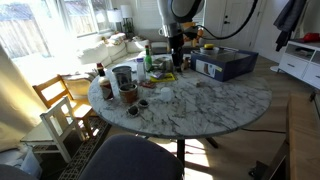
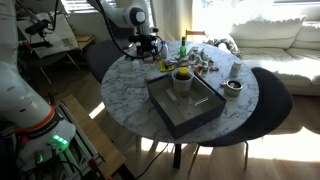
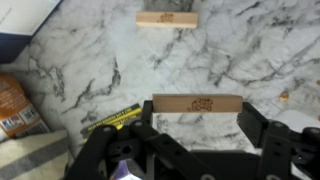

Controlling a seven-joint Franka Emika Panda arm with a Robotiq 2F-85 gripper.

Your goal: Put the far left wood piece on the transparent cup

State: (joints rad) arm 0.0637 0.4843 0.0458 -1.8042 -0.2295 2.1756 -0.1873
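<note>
In the wrist view a light wood piece lies crosswise between my gripper's two black fingers, which touch both of its ends over the marble table. A second wood piece lies farther ahead on the marble. In both exterior views the gripper is low over the far side of the round table. A clear-looking cup stands near the middle of the table, a short way from the gripper.
A dark box sits on the table beside bottles, a brown mug and small items. A yellow printed packet and a snack packet lie close to the gripper. Chairs surround the table.
</note>
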